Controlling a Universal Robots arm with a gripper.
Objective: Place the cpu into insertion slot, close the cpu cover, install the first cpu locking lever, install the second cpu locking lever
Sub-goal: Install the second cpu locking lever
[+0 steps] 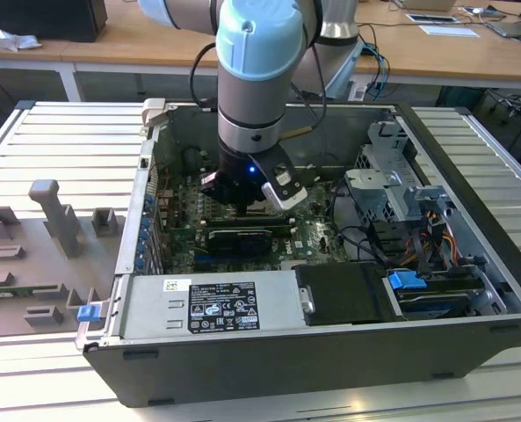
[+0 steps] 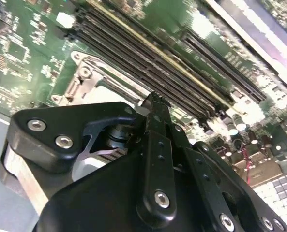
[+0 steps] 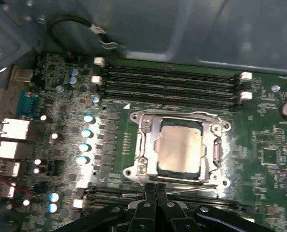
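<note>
gripper (image 3: 156, 189): black two-finger claw, fingers pressed together with no gap between the tips and nothing held between them; in the first wrist view the tips hang just beside one edge of the insertion slot, at a thin wire lever (image 3: 191, 189) lying along that edge. whether the tips touch the lever cannot be told.

cpu (image 3: 179, 146): flat square chip, pale silver-beige top, lying face up and level inside the insertion slot. square, so no true long axis; its sides run parallel to the slot rim.

cpu cover (image 3: 151, 140): thin silvery frame, lying down flat around the chip, its cut-out showing the chip top. judged closed.

insertion slot (image 3: 217, 150): square socket with silvery rim on the green motherboard (image 3: 271, 145). the chip lies beyond the claw tips, straight across the near rim of the slot. one arm on the rig, so no question of which is nearer.

memory slots (image 3: 172, 84): long narrow black rows on the far side of the insertion slot from the claw, running parallel to the slot edge the claw stands at.

computer case (image 1: 269, 378): open dark tower lying on its side; the slot sits deep inside it, under the arm (image 1: 258, 79) in the exterior view.

judgement: chip seated, cover down, work stands at a locking lever.
</note>
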